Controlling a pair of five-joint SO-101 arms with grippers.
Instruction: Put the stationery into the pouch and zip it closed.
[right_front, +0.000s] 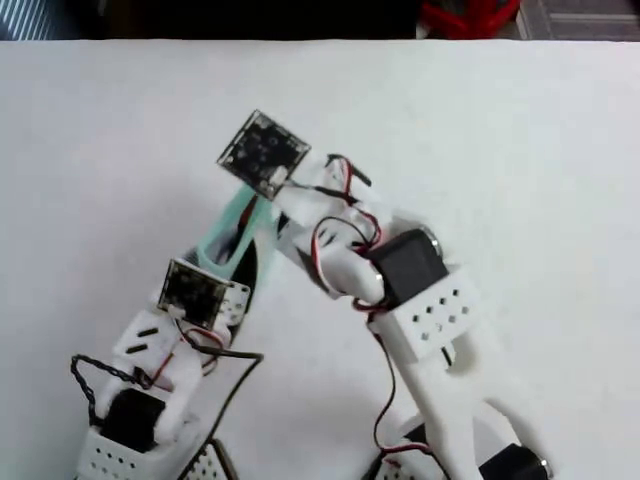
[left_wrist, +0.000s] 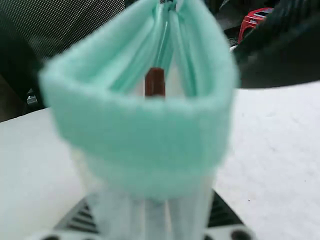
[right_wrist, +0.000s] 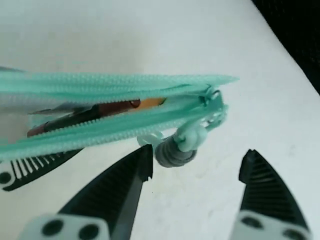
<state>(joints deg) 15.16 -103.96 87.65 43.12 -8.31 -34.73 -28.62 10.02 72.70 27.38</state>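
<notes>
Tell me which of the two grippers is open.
The right gripper: its jaws stand apart, with the zip pull between them. The left gripper is clamped on the mint pouch.

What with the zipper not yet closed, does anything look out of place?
Nothing stands out. The stationery lies inside the mint pouch, between the open zipper rows; the right gripper sits open by the zipper pull.
</notes>
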